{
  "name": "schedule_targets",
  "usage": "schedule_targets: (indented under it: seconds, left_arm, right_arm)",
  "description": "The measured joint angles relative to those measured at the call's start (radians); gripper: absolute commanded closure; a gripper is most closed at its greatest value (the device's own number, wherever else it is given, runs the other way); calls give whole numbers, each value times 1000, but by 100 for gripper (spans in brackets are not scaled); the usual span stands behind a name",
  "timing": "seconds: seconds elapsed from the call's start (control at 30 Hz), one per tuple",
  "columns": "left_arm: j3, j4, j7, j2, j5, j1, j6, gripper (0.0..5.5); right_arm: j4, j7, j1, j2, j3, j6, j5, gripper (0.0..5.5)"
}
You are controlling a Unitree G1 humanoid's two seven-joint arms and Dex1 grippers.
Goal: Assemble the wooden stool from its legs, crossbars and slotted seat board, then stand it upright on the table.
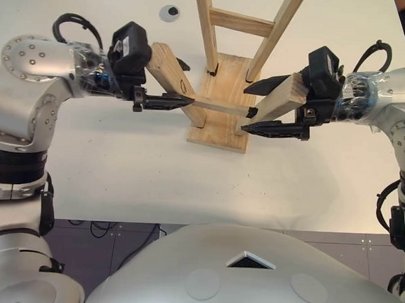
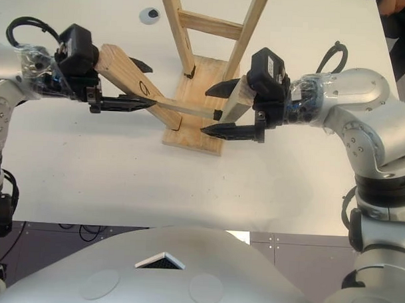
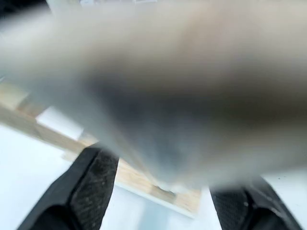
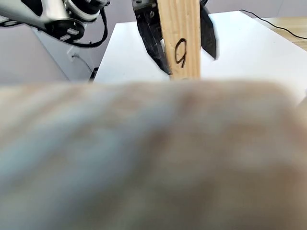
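Seat board (image 1: 220,133) lay flat on the table (image 1: 122,165), mid-table ahead of the robot. Two far legs (image 1: 206,32) stood up from its far end, joined by a far crossbar (image 1: 240,21) higher up. Left leg (image 1: 170,72) and right leg (image 1: 285,96) leaned outward from the board's near end, lower ends down at the board; whether they sat in the slots could not be told. A thin near crossbar (image 1: 220,107) ran between the two leaning legs, low down.

Left gripper (image 1: 187,82) was clamped on the left leg, one black finger on each side of the wood; the right wrist view showed the same grip from the front (image 4: 180,38). Right gripper (image 1: 250,108) was clamped on the right leg the same way, fingers above and below it. Both grippers were level with each other, facing inward over the board.

A small round disc (image 1: 170,12) sat on the table far left, well apart from the stool.
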State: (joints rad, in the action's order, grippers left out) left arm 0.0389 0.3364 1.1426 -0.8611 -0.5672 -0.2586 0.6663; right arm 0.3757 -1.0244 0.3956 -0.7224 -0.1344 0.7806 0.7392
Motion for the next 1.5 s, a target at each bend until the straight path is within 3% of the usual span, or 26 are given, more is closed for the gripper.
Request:
schedule_targets:
  seconds: [0.17,0.3,0.33,0.4,0.47,0.53,0.6,0.7,0.83,0.97,1.2,1.37,1.5]
  left_arm:
    - [-181,80,-38,4,-143,131,58,258]
    - [-203,79,-90,52,-163,256,69,274]
    - [-204,77,-97,62,-164,293,70,284]
    - [-218,64,-111,92,-178,361,70,315]
    - [-288,20,-140,121,-193,416,68,346]
    - [-323,9,-191,154,-198,439,58,378]
    - [-314,16,-329,253,-176,440,46,407]
    - [-202,66,-530,355,-76,421,54,443]
    - [-71,41,-798,480,126,382,46,507]
    - [-87,-30,-1074,667,247,304,-18,515]
    - [-113,-70,-1109,726,262,244,-20,515]
    - [2,-13,-1026,646,279,300,119,515]
    - [0,22,-1027,648,277,295,152,515]
  right_arm:
    - [-70,47,141,74,140,90,200,194]
    - [-228,178,299,127,342,197,586,188]
    - [-300,227,349,130,386,208,655,211]
    - [-464,326,451,128,465,198,705,242]
    - [-605,408,498,120,479,106,570,276]
    - [-610,437,454,110,437,34,407,311]
    - [-521,464,266,79,368,-38,222,345]
    - [-339,533,4,88,246,-196,-55,387]
    - [-181,629,-133,142,186,-285,-213,456]
    - [-63,659,-153,160,-21,-186,-377,532]
    - [71,636,-110,171,-183,60,-398,545]
    - [65,618,-85,171,-219,117,-425,545]
    - [61,590,-66,166,-224,138,-433,545]
